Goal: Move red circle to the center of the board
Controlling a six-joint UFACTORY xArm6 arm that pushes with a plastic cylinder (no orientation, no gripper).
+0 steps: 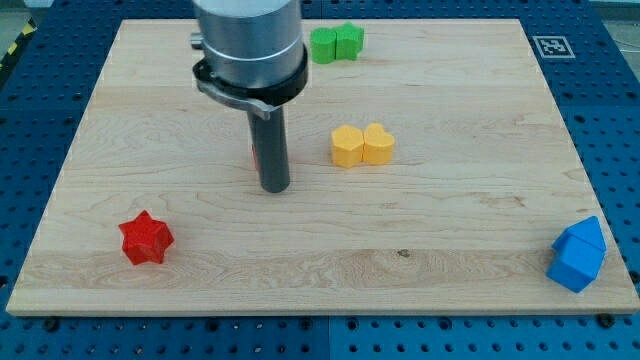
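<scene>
My tip (275, 187) rests on the table (450, 230) a little to the view's left of the middle, at the lower end of a straight dark rod that hangs from a grey round housing at the view's top. This tool is a plain rod with nothing to open or close, and it holds nothing. Pressed against the rod's left side, a thin sliver of red (255, 152) shows; it is mostly hidden behind the rod, so its shape cannot be made out, though it may be the red circle. To the view's right of my tip, near but apart from it, sits a yellow heart-shaped block (362, 145). Further up, close to the table's top edge and just right of the housing, are a green round block (336, 43) and a green star. Down toward the view's bottom left, well apart from my tip, lies a red star (146, 238). At the far bottom right corner, at the table's edge, stands a blue block (578, 254) with a peaked top.
</scene>
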